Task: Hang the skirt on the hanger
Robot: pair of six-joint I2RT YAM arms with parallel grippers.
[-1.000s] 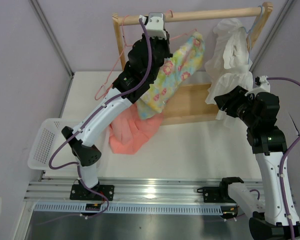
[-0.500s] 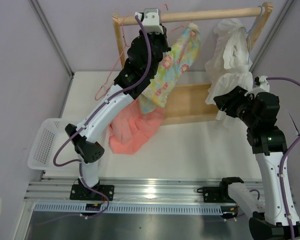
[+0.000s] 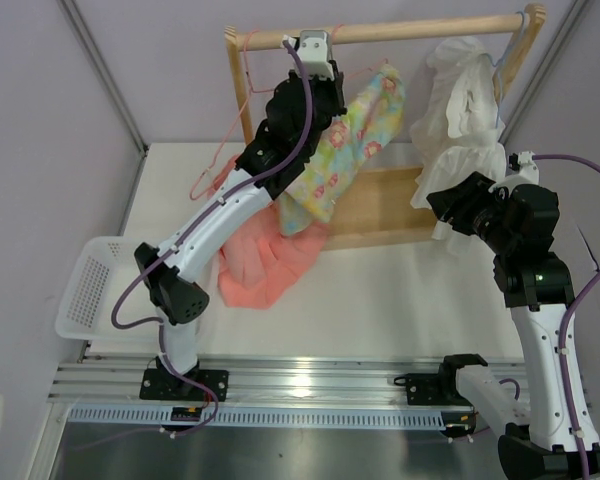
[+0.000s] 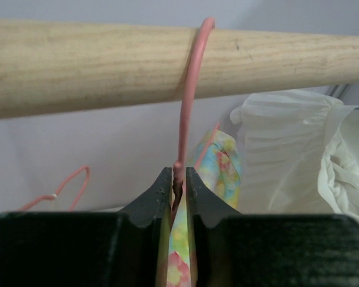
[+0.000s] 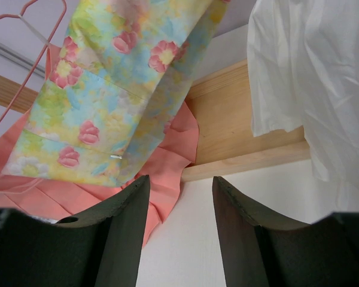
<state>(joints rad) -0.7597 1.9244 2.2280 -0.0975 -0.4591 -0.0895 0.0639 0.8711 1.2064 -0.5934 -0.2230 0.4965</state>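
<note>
The skirt, pastel floral cloth, hangs on the thin pink hanger, whose hook curves over the wooden rod. The hook also shows in the top view. My left gripper is up at the rod, its jaws only narrowly apart round the hanger's twisted neck, with a thin gap on the right side. Floral cloth shows below and behind the fingers. My right gripper is open and holds nothing, low at the right, facing the skirt from a distance.
A salmon garment lies on the table under the skirt, with another pink hanger at its left. A white ruffled garment hangs at the rod's right end. The rack's wooden base is behind. A white basket stands at left.
The left gripper came down a little at the rod and shifted slightly sideways, carrying hanger and skirt. The hook now sits over the rod and the jaws have eased apart. The right arm is still.
</note>
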